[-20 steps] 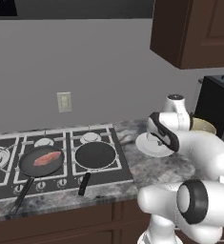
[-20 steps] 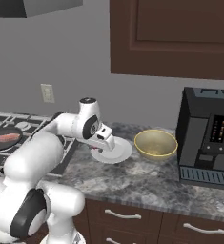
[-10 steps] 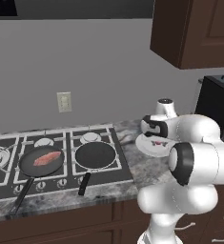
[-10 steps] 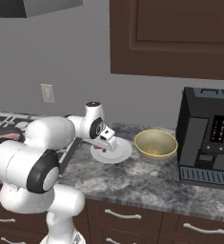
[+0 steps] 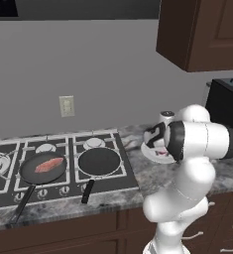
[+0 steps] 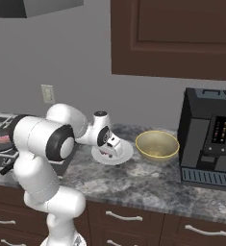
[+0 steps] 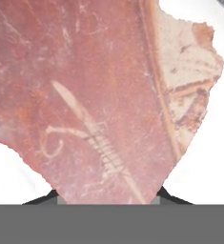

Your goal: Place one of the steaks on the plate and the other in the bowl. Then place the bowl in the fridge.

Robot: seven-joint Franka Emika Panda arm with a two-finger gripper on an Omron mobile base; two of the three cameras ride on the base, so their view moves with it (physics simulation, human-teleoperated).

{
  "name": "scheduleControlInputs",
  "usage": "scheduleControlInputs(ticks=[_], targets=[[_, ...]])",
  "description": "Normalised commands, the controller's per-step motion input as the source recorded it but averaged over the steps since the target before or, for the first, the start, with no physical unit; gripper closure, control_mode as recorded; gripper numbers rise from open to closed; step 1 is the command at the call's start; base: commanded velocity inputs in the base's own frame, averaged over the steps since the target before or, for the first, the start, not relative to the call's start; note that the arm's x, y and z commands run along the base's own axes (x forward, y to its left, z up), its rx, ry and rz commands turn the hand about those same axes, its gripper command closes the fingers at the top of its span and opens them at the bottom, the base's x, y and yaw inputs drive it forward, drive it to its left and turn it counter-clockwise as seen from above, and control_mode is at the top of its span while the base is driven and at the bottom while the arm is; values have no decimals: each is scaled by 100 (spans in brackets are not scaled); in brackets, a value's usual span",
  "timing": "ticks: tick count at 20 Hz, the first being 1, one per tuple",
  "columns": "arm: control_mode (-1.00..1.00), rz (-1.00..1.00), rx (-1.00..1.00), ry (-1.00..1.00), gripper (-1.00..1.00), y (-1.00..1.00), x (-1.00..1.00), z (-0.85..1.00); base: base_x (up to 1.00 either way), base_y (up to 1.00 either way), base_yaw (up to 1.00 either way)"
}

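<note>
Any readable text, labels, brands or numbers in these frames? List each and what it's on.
None legible.
Coffee machine: its front panel has small orange marks, too blurred to read.
Stove: the knobs along the front edge show no readable markings.
Wall outlet: blank.
Steak on the plate: only pale streaks, no print.

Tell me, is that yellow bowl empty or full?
Empty: the bowl shows only its bare inside; one steak lies in the pan.
</note>
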Motion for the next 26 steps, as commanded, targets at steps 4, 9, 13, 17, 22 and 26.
scheduleControlInputs(ticks=[4, 9, 13, 17, 22, 26], targets=[[-100, 0, 0, -1, 100, -2, 24, -46, 0, 0, 0], [-100, 0, 0, -2, -100, 0, 15, -5, 0, 0, 0], [-100, -1, 0, 0, -100, 0, -2, 0, 0, 0, 0], [-100, -4, 1, 1, -100, 0, -36, 30, 0, 0, 0], [-100, 1, 4, 1, -100, 25, -74, 78, 0, 0, 0], [-100, 13, 0, 0, -100, 59, -98, 79, 0, 0, 0]])
